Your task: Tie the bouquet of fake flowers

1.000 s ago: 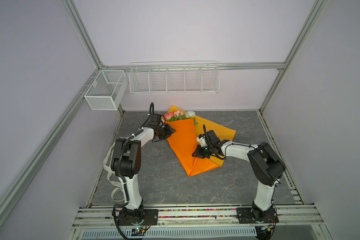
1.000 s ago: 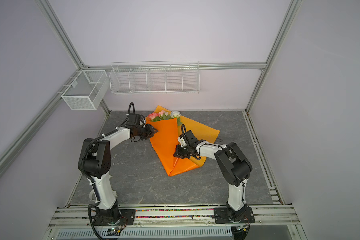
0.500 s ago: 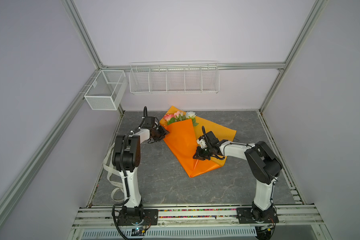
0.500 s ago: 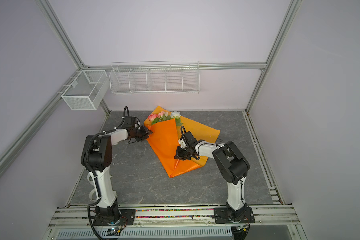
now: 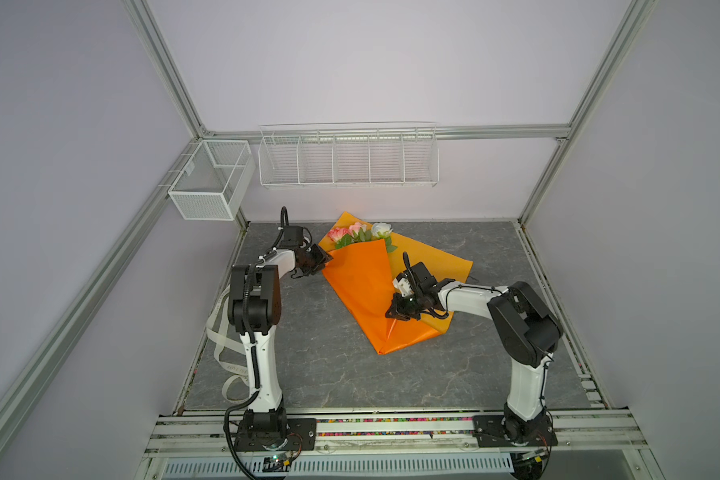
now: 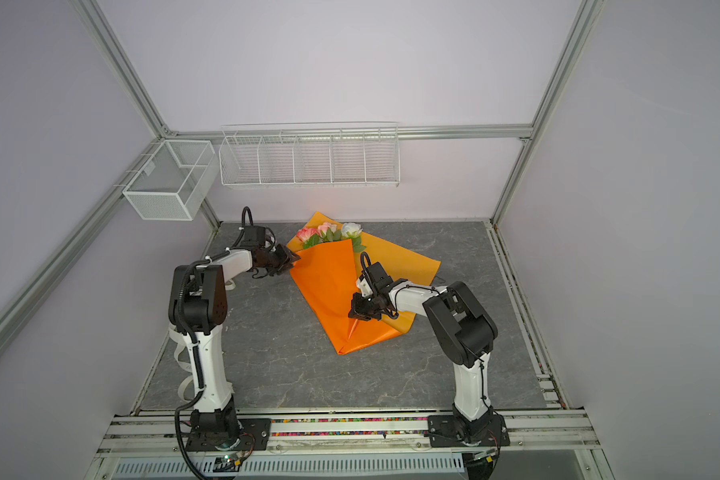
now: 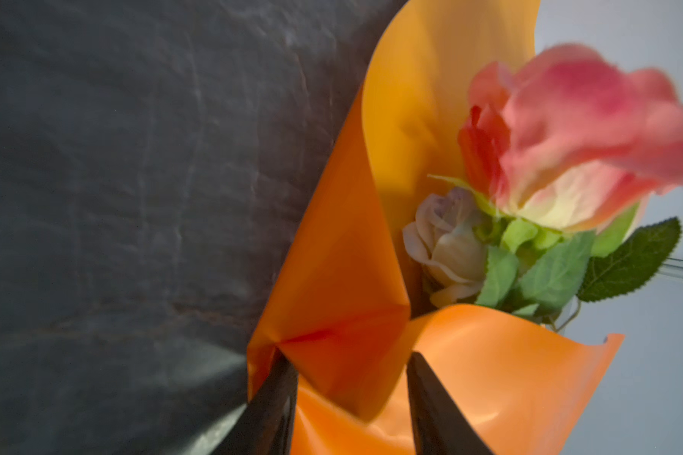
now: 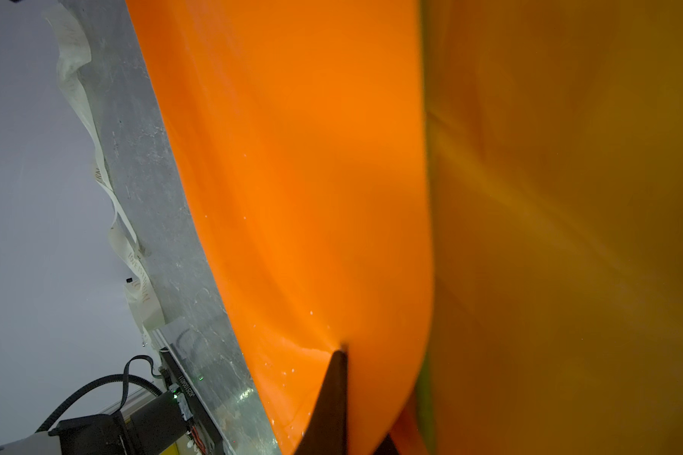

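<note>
A: Grey stone-look worktop [image 5: 329, 365] first. The bouquet [image 5: 362, 286], a long cone of bright orange wrapping paper, lies flat near its middle with the mouth toward the back wall. How will it handle?
B: Light. The paper looks thin, glossy and springy. I'd expect the flap to pop open if let go, and to crease if squeezed hard. Take it at the narrow lower part where the stems bunch, not at the mouth.
A: And the arms?
B: The left fingers [image 7: 277, 394] are about half open, straddling the paper's edge at the mouth, not clamped. The right fingers [image 8: 332, 394] are fully closed at the overlapping flap lower down. Pinching or just pressing, can't tell.
A: Flowers?
B: Pink, cream and white fabric roses [image 5: 357, 228]. Soft, no weight. Don't grip the heads.
A: Any writing?
B: Only on the limp cream printed ribbon [image 8: 139, 283], draped off the worktop's left edge, apart from the bouquet. Looks like "LOVE", rest illegible.
</note>
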Controlling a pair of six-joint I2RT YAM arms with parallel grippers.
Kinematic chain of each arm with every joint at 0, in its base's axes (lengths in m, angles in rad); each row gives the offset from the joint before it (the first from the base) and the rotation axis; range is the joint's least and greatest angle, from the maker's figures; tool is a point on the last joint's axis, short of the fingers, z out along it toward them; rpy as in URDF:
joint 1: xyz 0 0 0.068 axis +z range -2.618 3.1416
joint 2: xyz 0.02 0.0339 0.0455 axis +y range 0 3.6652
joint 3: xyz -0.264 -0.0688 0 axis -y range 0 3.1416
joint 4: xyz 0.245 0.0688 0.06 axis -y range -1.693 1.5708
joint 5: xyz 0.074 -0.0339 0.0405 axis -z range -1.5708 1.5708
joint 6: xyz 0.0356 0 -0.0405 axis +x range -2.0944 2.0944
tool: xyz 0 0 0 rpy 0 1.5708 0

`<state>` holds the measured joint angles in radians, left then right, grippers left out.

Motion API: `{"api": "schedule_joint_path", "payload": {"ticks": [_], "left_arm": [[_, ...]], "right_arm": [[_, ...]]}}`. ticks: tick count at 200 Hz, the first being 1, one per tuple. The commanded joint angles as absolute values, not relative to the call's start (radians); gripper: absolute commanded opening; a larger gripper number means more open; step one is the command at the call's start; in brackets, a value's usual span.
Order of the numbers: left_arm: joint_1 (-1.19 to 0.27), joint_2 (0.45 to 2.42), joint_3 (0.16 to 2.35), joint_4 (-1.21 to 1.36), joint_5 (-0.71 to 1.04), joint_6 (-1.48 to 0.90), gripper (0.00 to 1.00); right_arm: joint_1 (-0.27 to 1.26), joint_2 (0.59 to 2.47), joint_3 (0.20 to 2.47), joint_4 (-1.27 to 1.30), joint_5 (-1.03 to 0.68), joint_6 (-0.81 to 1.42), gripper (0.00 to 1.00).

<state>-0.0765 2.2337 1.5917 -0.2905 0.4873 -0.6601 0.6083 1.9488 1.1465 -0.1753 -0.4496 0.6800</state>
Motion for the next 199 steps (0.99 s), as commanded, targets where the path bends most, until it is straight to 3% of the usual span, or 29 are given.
{"api": "schedule_joint_path", "payload": {"ticks": [1, 67, 124, 138, 158, 199], "left_arm": [[-0.028, 2.292, 1.642, -0.324, 0.437, -0.652, 0.46], [0.012, 2.338, 1.806, -0.432, 0.442, -0.622, 0.48], [-0.014, 2.027, 1.553, -0.332, 0.483, -0.656, 0.49], [-0.055, 1.938, 1.475, -0.332, 0.489, -0.653, 0.48], [-0.153, 1.824, 1.353, -0.314, 0.486, -0.650, 0.44], [-0.441, 1.758, 1.166, -0.194, 0.463, -0.747, 0.40]], "right_arm": [[0.607, 1.965, 1.144, -0.258, -0.440, 0.661, 0.07], [0.608, 1.972, 1.153, -0.262, -0.443, 0.662, 0.07], [0.608, 1.946, 1.194, -0.277, -0.429, 0.658, 0.21], [0.606, 1.906, 1.194, -0.287, -0.414, 0.656, 0.34], [0.604, 1.834, 1.187, -0.312, -0.368, 0.650, 0.44], [0.601, 1.790, 1.177, -0.375, -0.336, 0.629, 0.50]]}}
